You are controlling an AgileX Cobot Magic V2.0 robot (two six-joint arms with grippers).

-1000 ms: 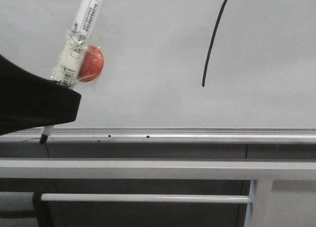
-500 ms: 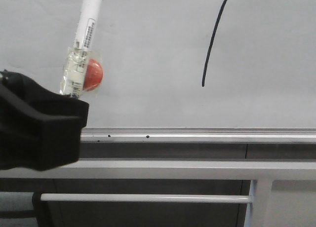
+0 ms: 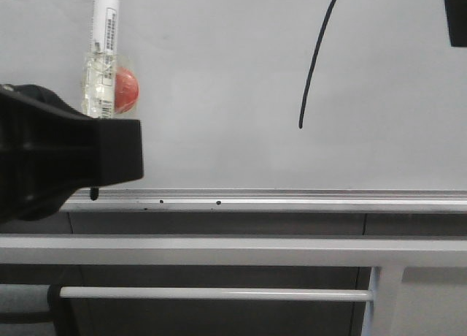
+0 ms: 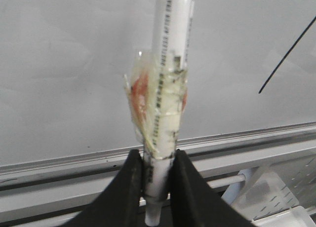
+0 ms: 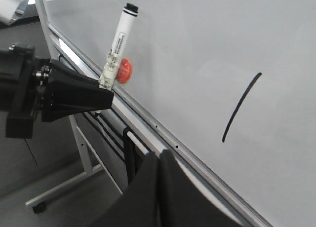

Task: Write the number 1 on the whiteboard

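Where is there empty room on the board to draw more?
The whiteboard is bare between the marker in the left gripper and the number 1, and also right of the stroke. It is crowded only at the far left, around the marker.

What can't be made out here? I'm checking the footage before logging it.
- Marker: cap end cut off by the front view's top edge.
- Marker tip: mostly hidden behind the left end effector in the front view.
- Label print on the marker: blurred in the left wrist view.
- Right end effector: only its closed fingers show.
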